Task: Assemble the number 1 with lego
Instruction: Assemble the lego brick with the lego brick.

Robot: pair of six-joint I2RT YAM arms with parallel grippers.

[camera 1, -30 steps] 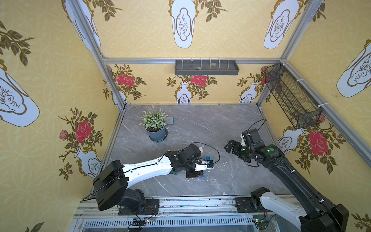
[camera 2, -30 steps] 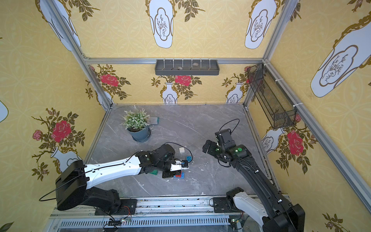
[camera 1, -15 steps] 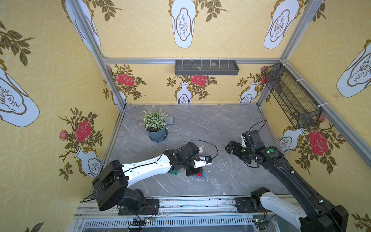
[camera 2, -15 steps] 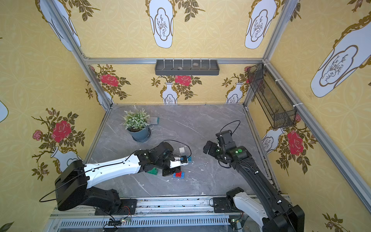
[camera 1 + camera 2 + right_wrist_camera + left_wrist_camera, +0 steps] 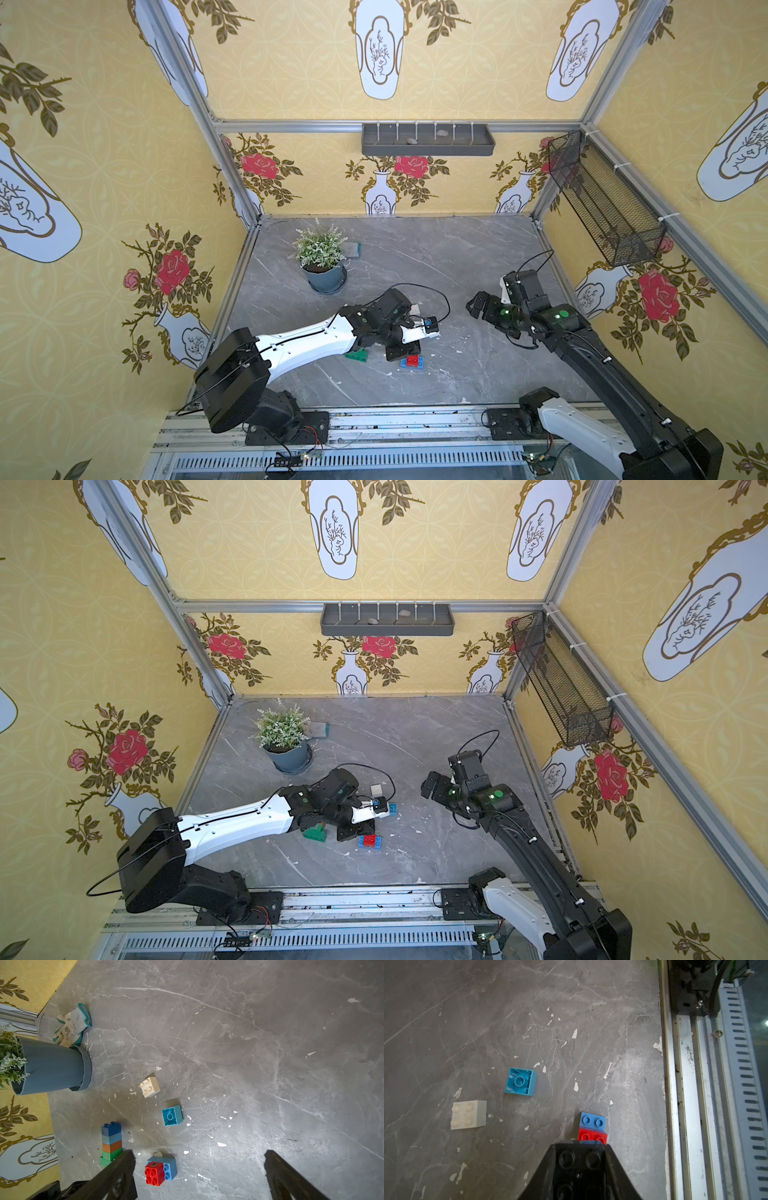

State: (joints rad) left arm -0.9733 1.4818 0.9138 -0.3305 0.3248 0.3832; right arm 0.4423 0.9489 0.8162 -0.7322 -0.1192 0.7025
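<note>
Lego black brick (image 5: 579, 1159) clamped in left tool (image 5: 580, 1147) (right tool (image 5: 199, 1153) spread apart); potted plant and glove toward back wall (image 5: 457, 187).

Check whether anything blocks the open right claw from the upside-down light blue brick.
Nothing visible does. In the right wrist view only bare table lies between the right claw and the upside-down light blue brick. The red brick on its blue base sits off to one side of that line.

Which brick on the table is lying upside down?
The turquoise square brick: its hollow underside faces up, while the white brick and the red brick show their studs.
</note>
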